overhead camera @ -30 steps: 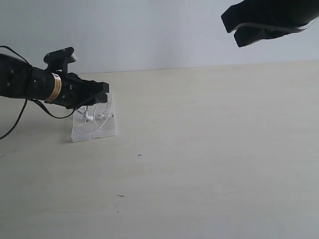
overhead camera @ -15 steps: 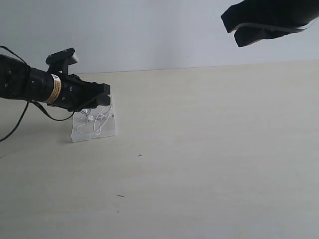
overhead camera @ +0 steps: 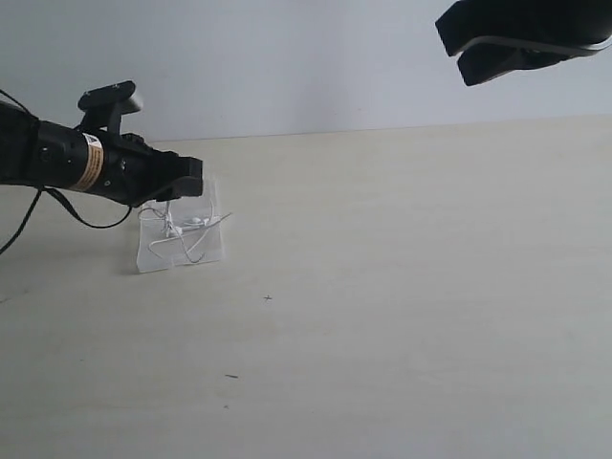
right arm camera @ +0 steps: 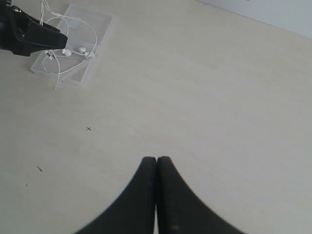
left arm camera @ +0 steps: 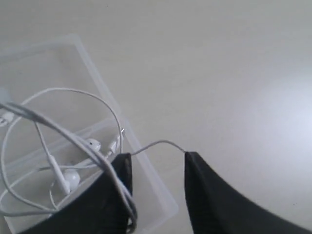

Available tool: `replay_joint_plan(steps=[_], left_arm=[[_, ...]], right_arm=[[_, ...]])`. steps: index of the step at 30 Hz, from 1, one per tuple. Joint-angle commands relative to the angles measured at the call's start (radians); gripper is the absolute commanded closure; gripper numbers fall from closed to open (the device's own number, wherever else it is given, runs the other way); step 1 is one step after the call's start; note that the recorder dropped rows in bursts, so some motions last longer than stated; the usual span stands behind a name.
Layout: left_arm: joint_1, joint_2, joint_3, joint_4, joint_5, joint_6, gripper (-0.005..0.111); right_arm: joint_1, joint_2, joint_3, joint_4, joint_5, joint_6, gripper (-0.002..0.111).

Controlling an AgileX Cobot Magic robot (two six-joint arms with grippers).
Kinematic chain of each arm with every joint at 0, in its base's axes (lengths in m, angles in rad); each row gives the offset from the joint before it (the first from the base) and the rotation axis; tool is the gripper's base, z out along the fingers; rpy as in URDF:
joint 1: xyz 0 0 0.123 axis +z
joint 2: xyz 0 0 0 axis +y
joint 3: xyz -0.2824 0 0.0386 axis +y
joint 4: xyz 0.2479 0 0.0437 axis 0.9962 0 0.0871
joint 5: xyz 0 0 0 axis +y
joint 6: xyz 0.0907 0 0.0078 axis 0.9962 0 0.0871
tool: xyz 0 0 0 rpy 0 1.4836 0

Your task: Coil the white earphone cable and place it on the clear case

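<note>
The clear case (overhead camera: 212, 251) lies flat on the table at the left. On it rests the white earphone cable (overhead camera: 187, 229) in loose loops, and one end pokes past the case's right side. My left gripper (overhead camera: 194, 176) hovers just above the case's far side, jaws open. In the left wrist view the cable (left arm camera: 73, 95) and its earbuds (left arm camera: 71, 178) lie on the case (left arm camera: 83, 53); one strand drapes over a finger and a thin end arcs across the gap of the left gripper (left arm camera: 156, 158). My right gripper (right arm camera: 156, 160) is shut and empty, high above the table (overhead camera: 454, 48).
The pale table (overhead camera: 402, 287) carries a few tiny dark specks (overhead camera: 230, 376). A black robot cable (overhead camera: 29, 229) hangs from the left arm. The right wrist view shows the case (right arm camera: 100, 24) and the left gripper (right arm camera: 58, 41) far off.
My left gripper has barely moved and is still just above the case. The cable loops have settled flatter on the case. The right gripper has edged slightly right.
</note>
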Motion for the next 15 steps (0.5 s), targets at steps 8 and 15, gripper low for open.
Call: replay_joint_plan(steps=[8, 15], left_arm=[[-0.003, -0.011, 0.004, 0.000, 0.105, 0.084, 0.070], [-0.022, -0.005, 0.004, 0.000, 0.280, 0.236, 0.070]], right_arm=[[-0.004, -0.009, 0.004, 0.005, 0.002, 0.001, 0.108], [-0.004, -0.009, 0.004, 0.005, -0.002, 0.003, 0.108]])
